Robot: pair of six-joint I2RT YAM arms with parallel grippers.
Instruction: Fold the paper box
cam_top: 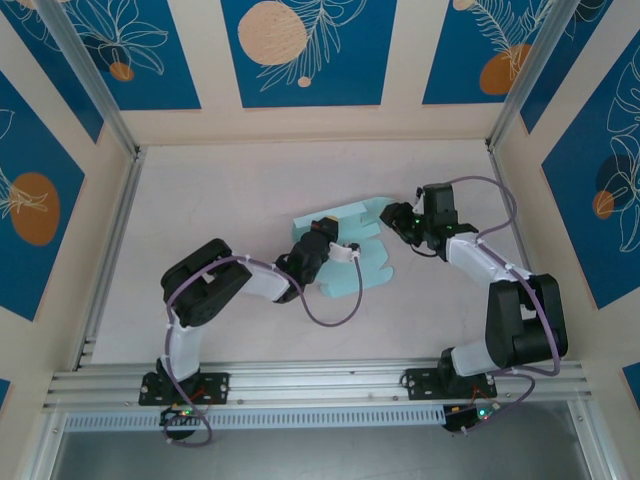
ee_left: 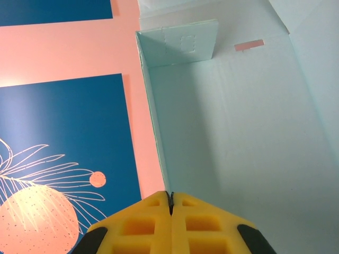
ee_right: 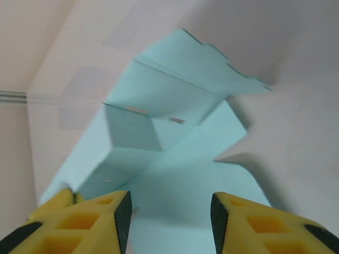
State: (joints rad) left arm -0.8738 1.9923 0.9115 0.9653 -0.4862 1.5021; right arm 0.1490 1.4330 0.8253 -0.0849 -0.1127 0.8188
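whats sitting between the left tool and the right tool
The paper box: in the top view its pale mint card spans the gap between the left tool and the right tool, with nothing else there.

Setting: probably a robotics lab test cell. Pale table (cam_top: 230, 190) boxed by blue leaf-print wall panels (cam_top: 300, 50); aluminium rail (cam_top: 320, 378) carrying robot arm bases (cam_top: 185, 385).

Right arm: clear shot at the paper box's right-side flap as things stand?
Probably yes. The right gripper has its fingers open, with the paper box spread directly ahead and nothing between them. The left gripper seems shut on the box nearer its middle, off that side.
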